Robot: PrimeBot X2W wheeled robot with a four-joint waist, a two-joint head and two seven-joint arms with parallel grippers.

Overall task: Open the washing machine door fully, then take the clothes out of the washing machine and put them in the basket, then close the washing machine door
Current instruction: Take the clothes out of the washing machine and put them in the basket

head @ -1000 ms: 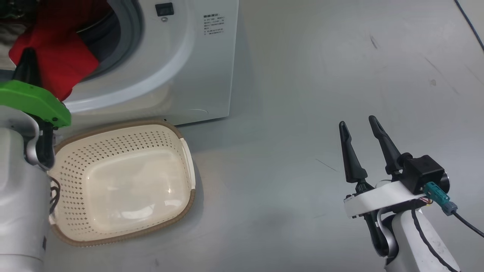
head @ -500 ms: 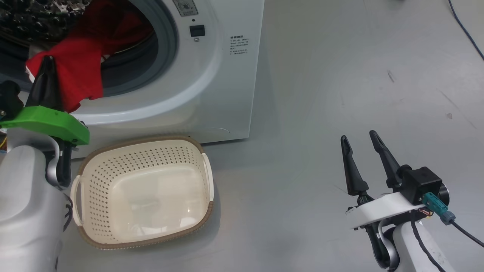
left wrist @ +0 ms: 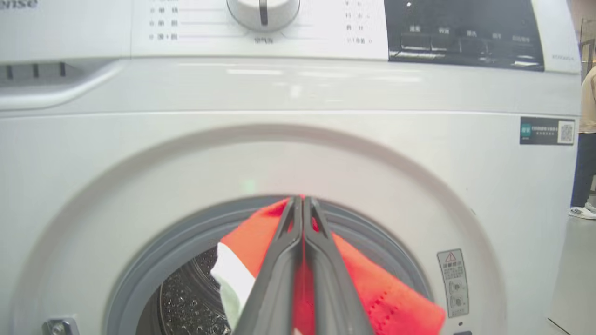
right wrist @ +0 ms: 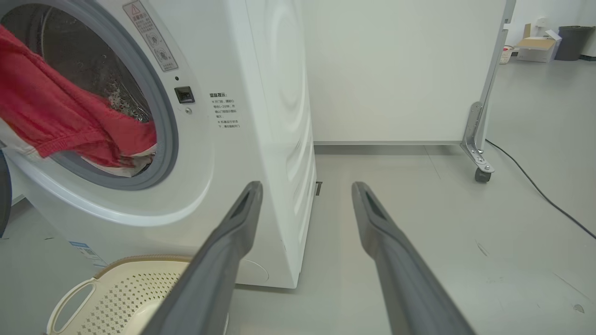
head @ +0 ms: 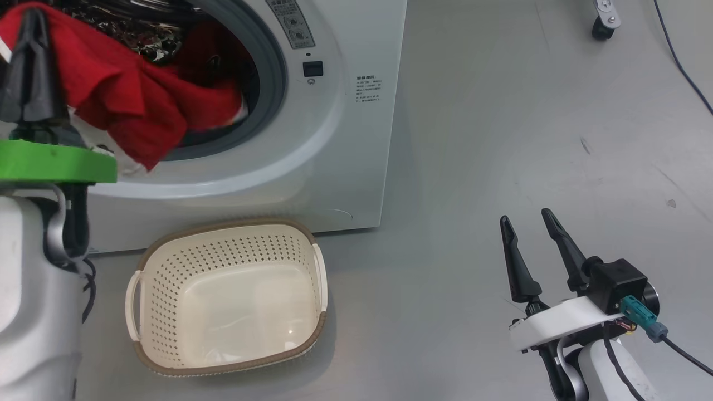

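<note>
Bright red garment (head: pixel 133 106), soft folds, pinched in left end effector (left wrist: pixel 302 201)

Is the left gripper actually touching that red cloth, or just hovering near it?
Touching. The left wrist view shows the left gripper shut on the red garment, with cloth spilling out on both sides of it.

Glossy grey floor (head: pixel 501 139), white wheeled partition (right wrist: pixel 396 70), black cable (right wrist: pixel 542 197)

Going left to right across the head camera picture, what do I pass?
Left tool, shut on the red garment → basket → right tool, open.
</note>
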